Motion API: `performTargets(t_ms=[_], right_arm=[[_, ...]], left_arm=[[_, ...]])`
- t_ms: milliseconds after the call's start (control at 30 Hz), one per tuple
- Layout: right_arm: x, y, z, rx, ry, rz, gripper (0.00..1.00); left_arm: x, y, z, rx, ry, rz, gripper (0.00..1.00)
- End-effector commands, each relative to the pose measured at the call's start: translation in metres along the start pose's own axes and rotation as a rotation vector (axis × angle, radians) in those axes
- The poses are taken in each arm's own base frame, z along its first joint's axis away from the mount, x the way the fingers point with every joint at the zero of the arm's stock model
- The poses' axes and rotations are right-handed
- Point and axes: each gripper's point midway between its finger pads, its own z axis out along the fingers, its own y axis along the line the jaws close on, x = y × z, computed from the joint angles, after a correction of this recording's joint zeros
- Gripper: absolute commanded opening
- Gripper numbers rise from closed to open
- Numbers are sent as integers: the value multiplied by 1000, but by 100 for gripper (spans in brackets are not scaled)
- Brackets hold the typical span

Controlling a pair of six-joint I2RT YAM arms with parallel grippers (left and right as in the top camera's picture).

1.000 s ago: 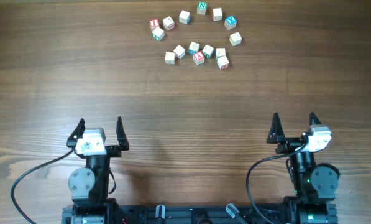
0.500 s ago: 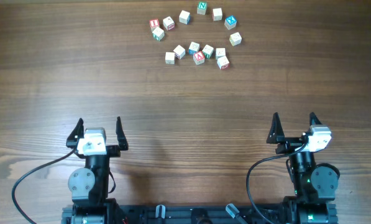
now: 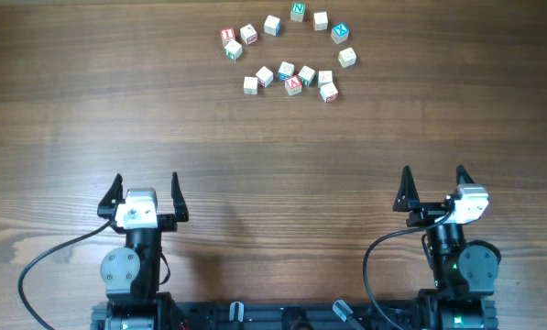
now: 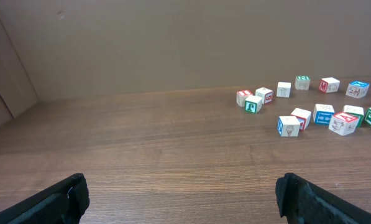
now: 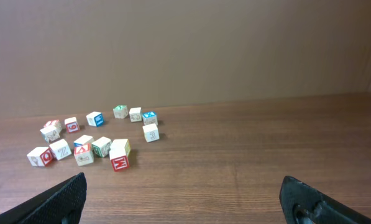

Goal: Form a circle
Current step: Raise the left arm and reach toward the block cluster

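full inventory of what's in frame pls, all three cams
alphabet cubes: 15, pale wood with red, green or blue letters, loose cluster at far centre, an arc above an uneven row
table: 1, dark brown wood grain, under everything
wall: 1, plain brown, behind the table in both wrist views
cables: 2, black, looping at the near edge, one per side
left end effector: 1, black fingers, open, empty, near left
right end effector: 1, black fingers, open, empty, near right
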Motion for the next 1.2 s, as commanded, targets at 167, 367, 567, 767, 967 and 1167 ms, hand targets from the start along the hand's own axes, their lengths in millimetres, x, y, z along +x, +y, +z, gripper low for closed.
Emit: performTargets(t_ms=[167,367,567,767,967,1167], right_arm=[[-3,3,-1,-15,-14,-10,100],[-3,3,-1,-15,-14,-10,100],[-3,3,-1,-15,-14,-10,100],[-3,3,-1,-15,-14,-10,100],[-3,3,-1,-15,-14,-10,100],[-3,3,-1,-15,-14,-10,100]], left_arm=[[-1,-24,-1,141,-14,-86,100],[-7,-42,-6,251,-10,-168,100],[-29,-45,-19,280,17,-170,100],[-56,-49,-27,320,40,-173,100],[-64,-57,-18,373,226,-201,100],[-67,-87,-20,564,362,-255,100]])
